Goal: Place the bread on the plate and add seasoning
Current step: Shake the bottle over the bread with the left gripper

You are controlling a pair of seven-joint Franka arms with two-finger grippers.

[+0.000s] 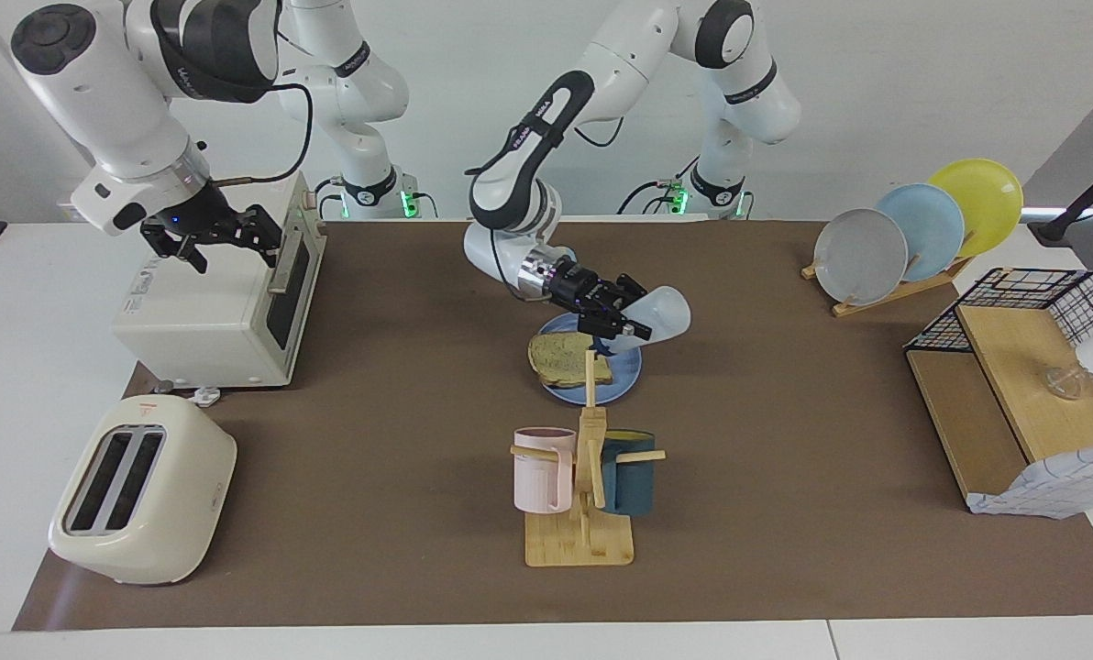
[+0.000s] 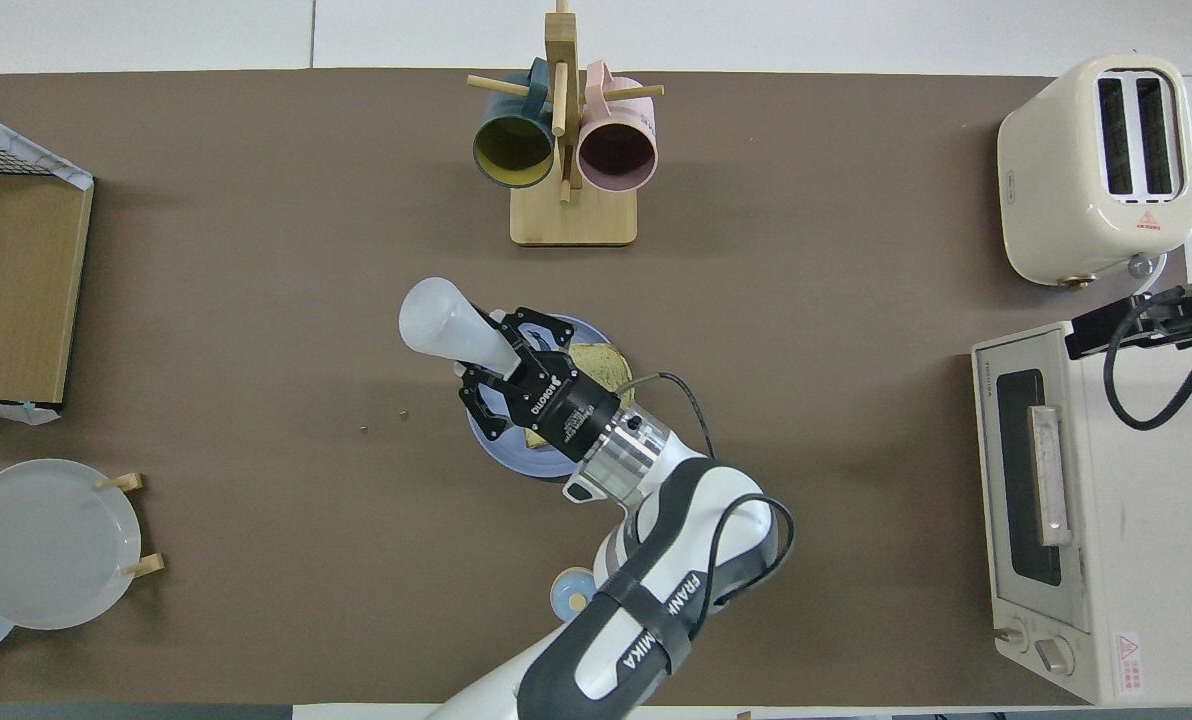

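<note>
The left gripper (image 1: 627, 319) clamps the seasoning (image 1: 661, 314), tilted with its cap down over the plate (image 1: 624, 378) mid-table; the bread (image 1: 567, 358) lies just toward the right arm's end from that cap. The right gripper (image 1: 221, 235) waits, wide, over the toaster oven (image 1: 212, 312).

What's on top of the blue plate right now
The bread lies on the blue plate. Above them the left gripper holds the seasoning bottle tilted, cap down. In the overhead view, it covers part of both.
</note>
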